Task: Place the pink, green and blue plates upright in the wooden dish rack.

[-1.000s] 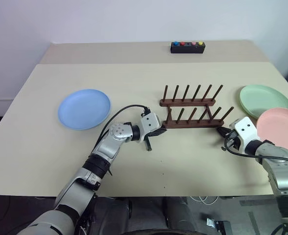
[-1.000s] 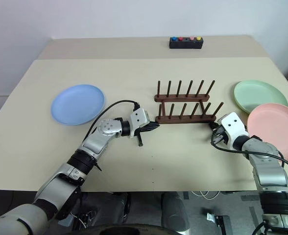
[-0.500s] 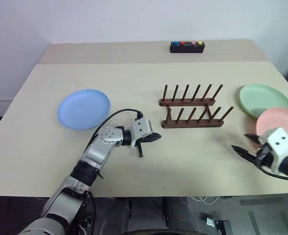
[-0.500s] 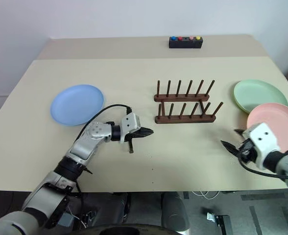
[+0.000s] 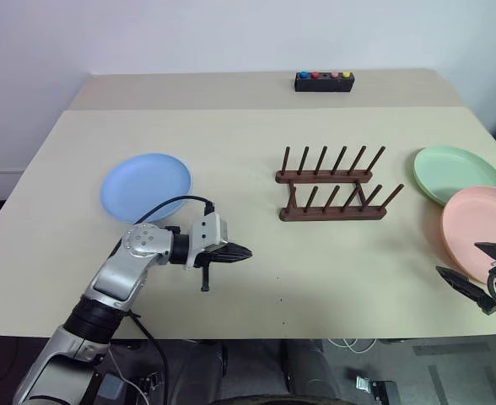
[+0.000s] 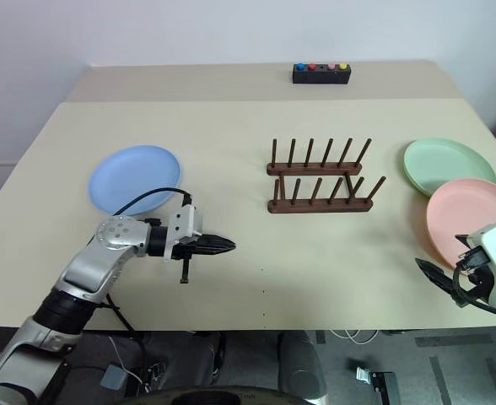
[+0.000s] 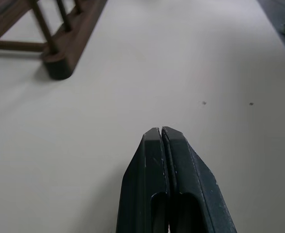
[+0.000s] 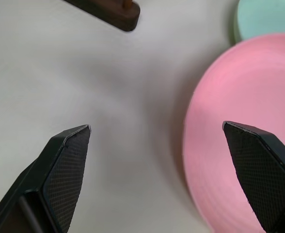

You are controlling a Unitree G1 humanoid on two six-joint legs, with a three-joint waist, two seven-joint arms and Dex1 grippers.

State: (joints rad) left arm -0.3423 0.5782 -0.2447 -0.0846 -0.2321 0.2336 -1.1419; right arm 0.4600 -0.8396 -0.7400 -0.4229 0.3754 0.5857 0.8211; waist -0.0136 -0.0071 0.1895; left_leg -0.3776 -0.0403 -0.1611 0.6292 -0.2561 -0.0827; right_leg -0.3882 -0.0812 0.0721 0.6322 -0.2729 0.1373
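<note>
- We see the wooden dish rack (image 5: 332, 187) standing empty near the middle of the beige table (image 5: 231, 126), its two rails lying across our view, one behind the other, with their pegs leaning a little to the right.
- The blue plate (image 5: 146, 186) lies flat on the table, well to the left of the rack.
- The green plate (image 5: 457, 173) lies flat to the right of the rack, and the pink plate (image 5: 481, 229) lies flat just in front of it, its rim overlapping the green plate's near edge.
- Our left gripper (image 5: 246, 251) hovers over bare table in front of the blue plate, pointing right; its two black fingers are pressed together and hold nothing. In the left wrist view the near end of the rack sits ahead of the fingertips, apart from them.
- Our right gripper (image 8: 157, 133) is at the table's near right corner with its jaws spread wide and nothing between them. In the right wrist view one finger (image 8: 67, 160) is over bare table and the other is over the pink plate; we cannot tell whether it touches.
- A small black box (image 5: 324, 81) with coloured buttons sits at the far edge of the table.
</note>
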